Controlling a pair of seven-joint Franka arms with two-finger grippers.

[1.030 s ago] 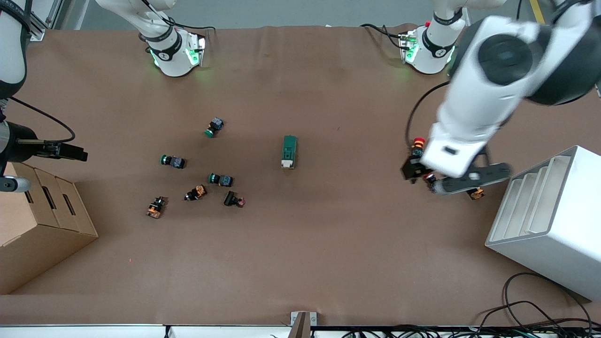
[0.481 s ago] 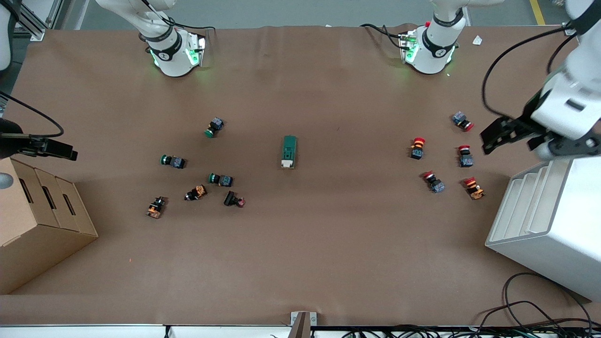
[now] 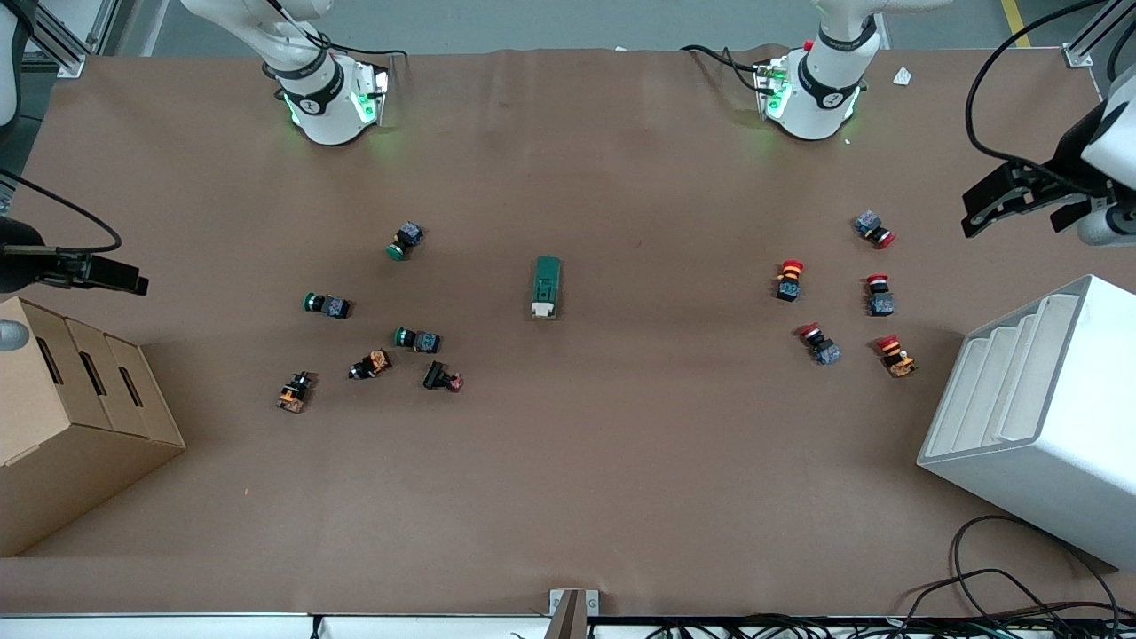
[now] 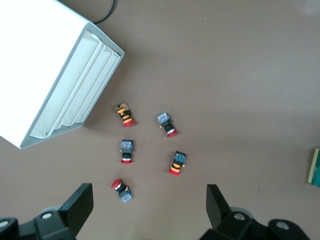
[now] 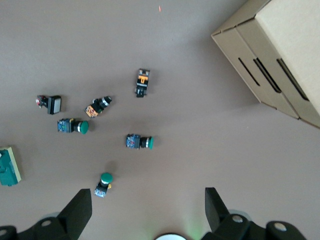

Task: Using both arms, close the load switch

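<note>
Left black two-finger gripper [image 3: 1012,200], fingers spread wide and empty, now raised higher at the left arm's end of the table, beside the white slotted rack [image 3: 1047,417]; a second ago low over the red-capped push buttons [image 3: 834,297]. Right black two-finger gripper [image 3: 111,275], also spread wide and empty, over the table just above the brown cardboard box [image 3: 62,426], shifted only slightly. Small dark-green rectangular load switch [image 3: 547,287] flat at table centre, unmoved, cream-white lever tab toward the front camera.

A brown table [image 3: 621,497] holds the load switch [image 3: 547,287], green buttons [image 3: 415,338], red buttons [image 3: 789,279] (five), a cardboard box [image 3: 62,417] and a white rack [image 3: 1038,417].
</note>
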